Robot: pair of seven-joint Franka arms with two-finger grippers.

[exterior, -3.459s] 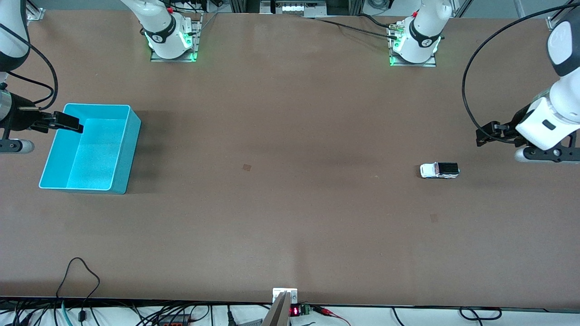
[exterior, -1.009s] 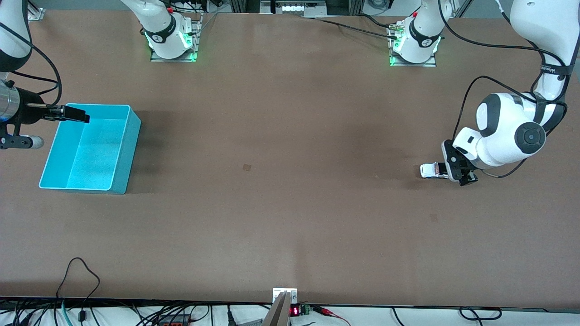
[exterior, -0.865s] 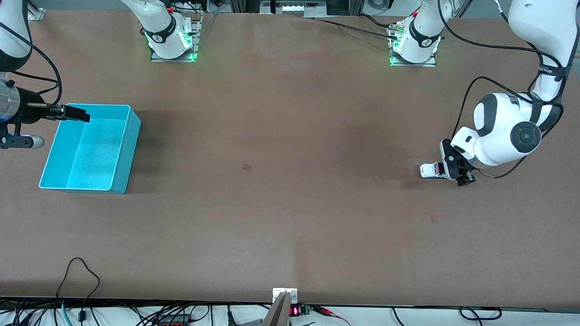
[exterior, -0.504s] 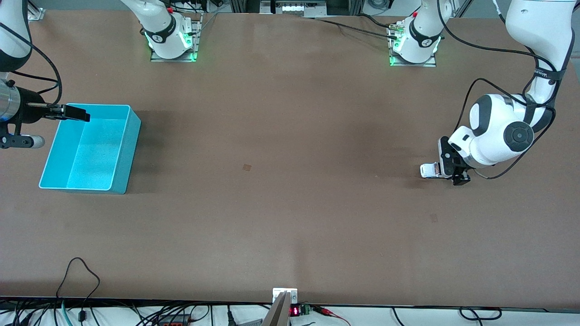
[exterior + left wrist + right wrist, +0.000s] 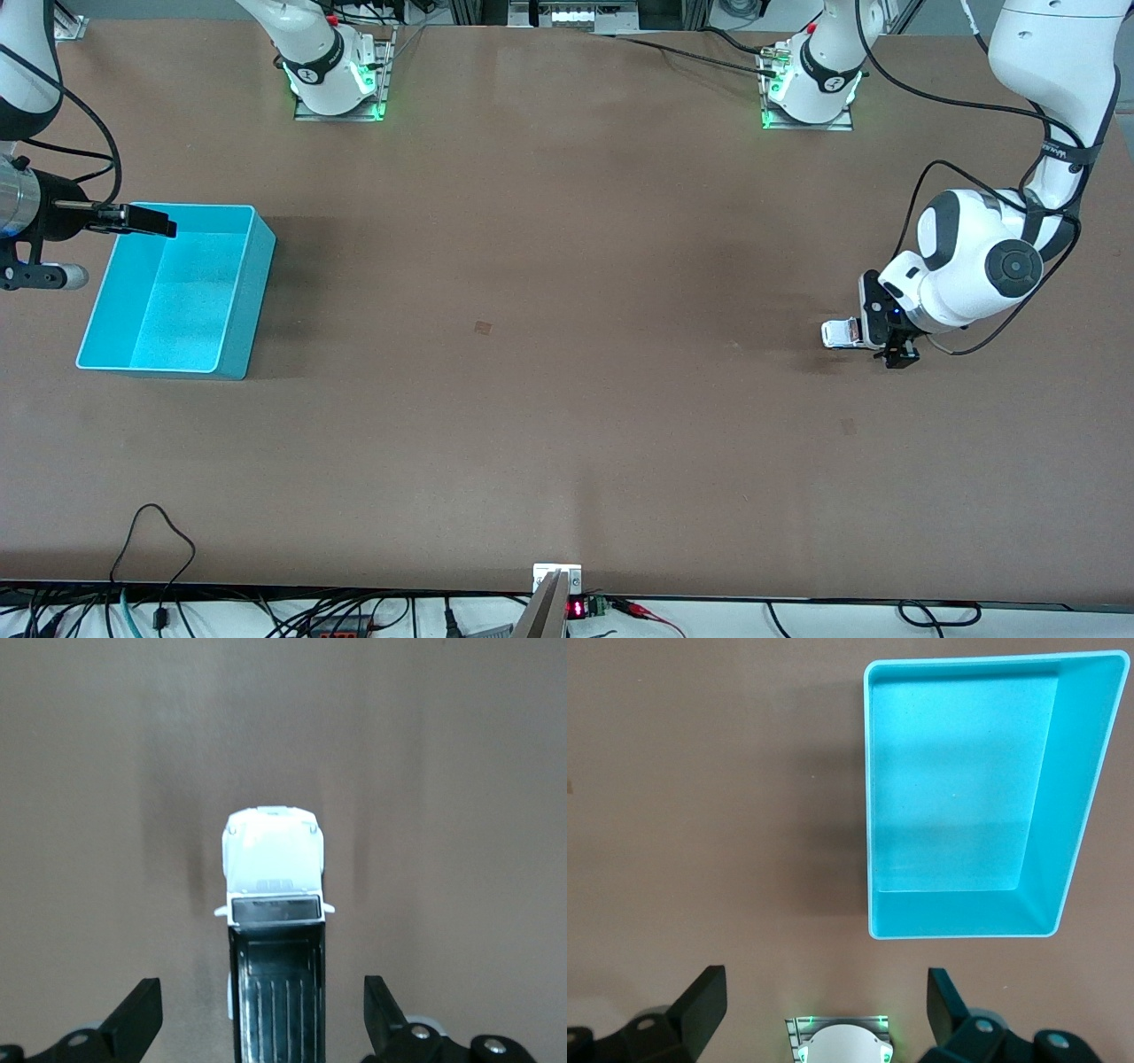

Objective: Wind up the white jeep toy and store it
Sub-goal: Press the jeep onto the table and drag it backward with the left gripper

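The jeep [image 5: 842,334] sits on the table [image 5: 567,399] toward the left arm's end, well apart from the bin [image 5: 250,292], which stands toward the right arm's end. The left gripper [image 5: 889,330] is down over the jeep's rear half, so from the front only the white hood end shows, pointing along the table toward the bin.

In the left wrist view the relation is plain — the jeep [image 5: 273,939] lies lengthwise between the two fingers [image 5: 133,1020], its long axis running straight out from the wrist, black roof closest, hood away. The fingers are spread wide, with bare table showing on each side of the body; they touch nothing yet. A close would, I'd judge, pinch the jeep across its width, which is what a pull-back wind needs.

The right gripper [image 5: 133,221] waits over the bin's rim, fingers apart in its own wrist view, the bin [image 5: 966,797] empty below. The left arm is clearly the one placed to take the jeep.
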